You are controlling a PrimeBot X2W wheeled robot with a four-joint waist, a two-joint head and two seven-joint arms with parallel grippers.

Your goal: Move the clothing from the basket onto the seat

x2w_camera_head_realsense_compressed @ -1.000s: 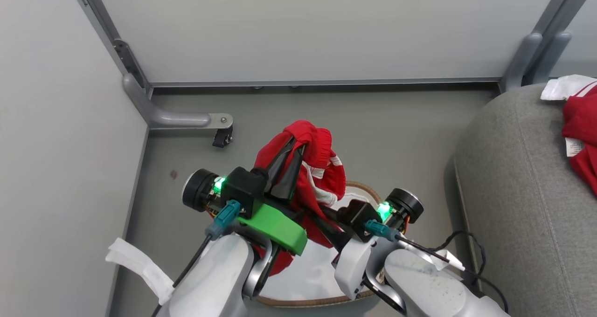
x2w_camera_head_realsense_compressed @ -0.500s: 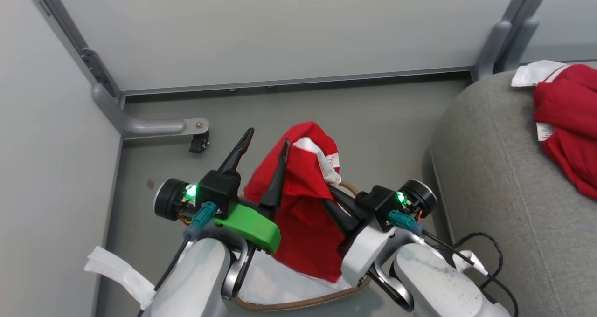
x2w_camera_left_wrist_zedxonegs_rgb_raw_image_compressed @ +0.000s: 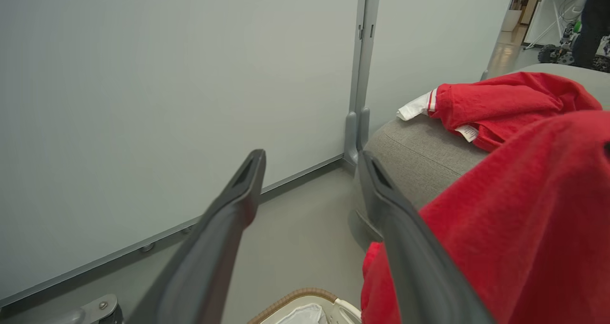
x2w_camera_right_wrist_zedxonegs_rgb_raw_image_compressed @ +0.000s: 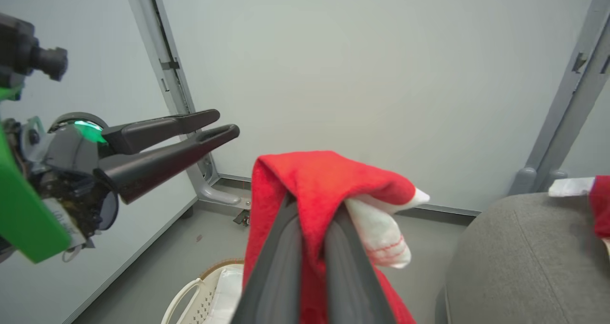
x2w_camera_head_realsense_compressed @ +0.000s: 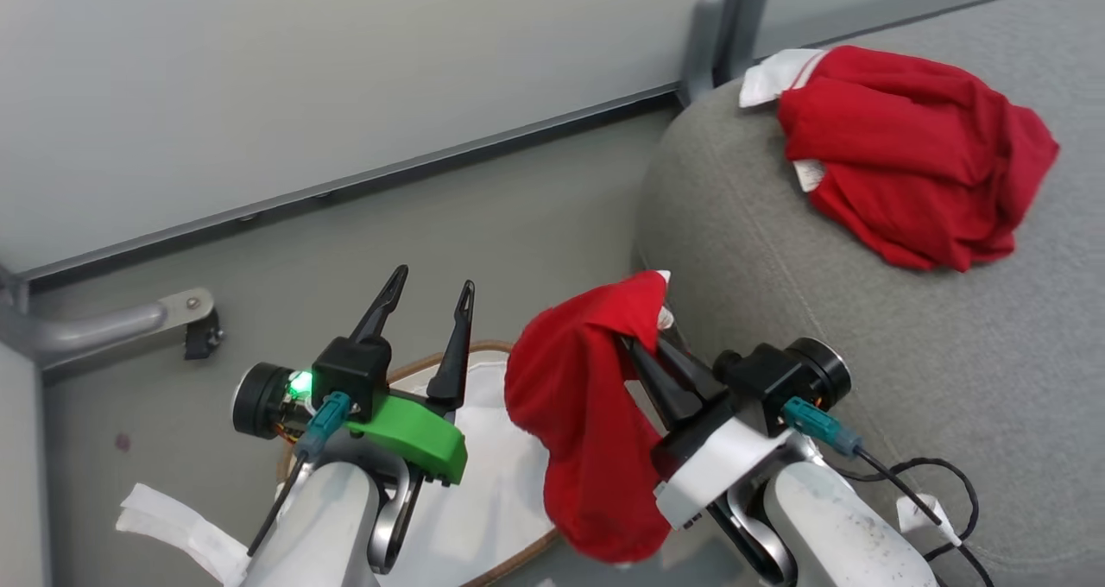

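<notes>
The right claw was clenched on the bright red white-trimmed fabric garment, which hung lengthwise above the oval cream lined basket; the left claw stood released, empty; the large grey upholstered seat lay rightward and beyond, nearest the clenched claw.

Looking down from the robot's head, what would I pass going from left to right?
Metal wall bracket → open left hand → hanging red clothing → right hand gripping it → grey seat → another red garment lying on it.
</notes>
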